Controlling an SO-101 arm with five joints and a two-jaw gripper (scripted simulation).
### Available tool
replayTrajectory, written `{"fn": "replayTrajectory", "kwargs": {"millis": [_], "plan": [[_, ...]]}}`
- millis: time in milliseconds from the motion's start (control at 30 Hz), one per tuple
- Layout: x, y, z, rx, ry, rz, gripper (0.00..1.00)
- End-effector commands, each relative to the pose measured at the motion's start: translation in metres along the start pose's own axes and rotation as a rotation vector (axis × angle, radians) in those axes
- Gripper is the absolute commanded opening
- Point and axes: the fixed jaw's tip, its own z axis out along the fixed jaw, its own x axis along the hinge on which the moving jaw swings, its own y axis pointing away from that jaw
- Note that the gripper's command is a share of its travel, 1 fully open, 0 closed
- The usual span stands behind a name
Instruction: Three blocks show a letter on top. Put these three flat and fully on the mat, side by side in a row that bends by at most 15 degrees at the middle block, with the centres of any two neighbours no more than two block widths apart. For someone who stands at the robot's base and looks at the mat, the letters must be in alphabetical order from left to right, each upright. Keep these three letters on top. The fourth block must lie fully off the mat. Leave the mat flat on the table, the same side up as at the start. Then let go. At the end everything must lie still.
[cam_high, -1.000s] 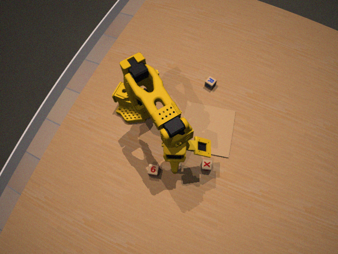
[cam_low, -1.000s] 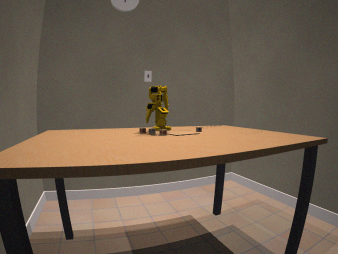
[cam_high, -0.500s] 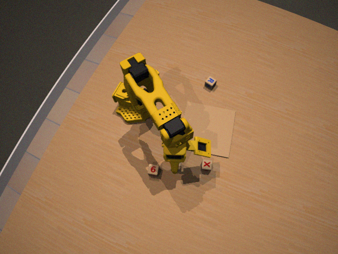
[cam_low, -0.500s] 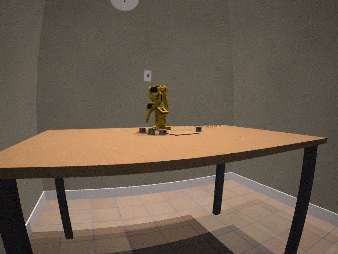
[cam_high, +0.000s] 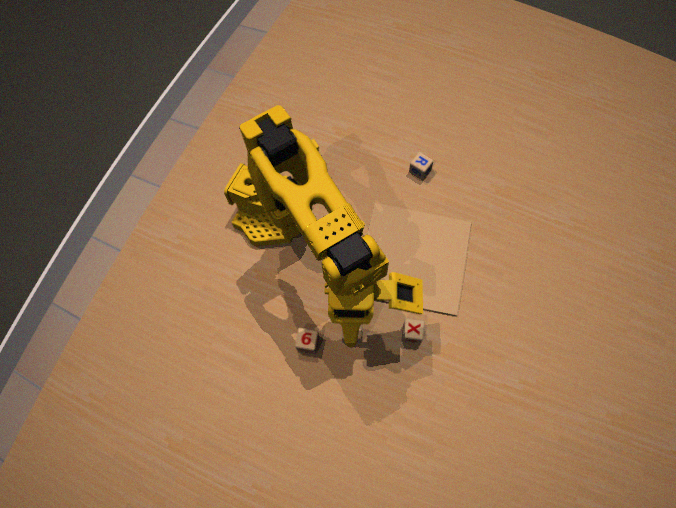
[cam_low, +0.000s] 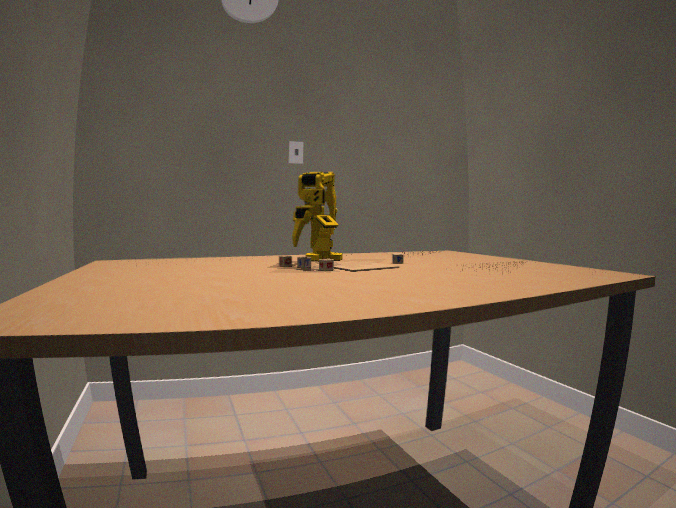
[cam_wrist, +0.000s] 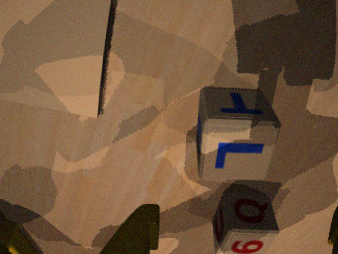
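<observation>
The L block, with the X block near the thin, square-cornered mat, sits off its edge — as does the R block beyond another side. Your gripper stands partly open and unloaded above the table, with room between the L and X blocks — but the 6 block lies to L's other side. You have pale, hard-edged cubes with blue or red characters on streaky, wood-patterned tan.
</observation>
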Motion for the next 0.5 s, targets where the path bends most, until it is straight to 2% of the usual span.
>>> {"fn": "replayTrajectory", "kwargs": {"millis": [0, 467], "plan": [[-0.0045, -0.0052, -0.0078, 0.047, -0.034, -0.007, 0.32], [-0.0051, -0.0061, -0.0018, 0.047, -0.034, -0.007, 0.32]]}}
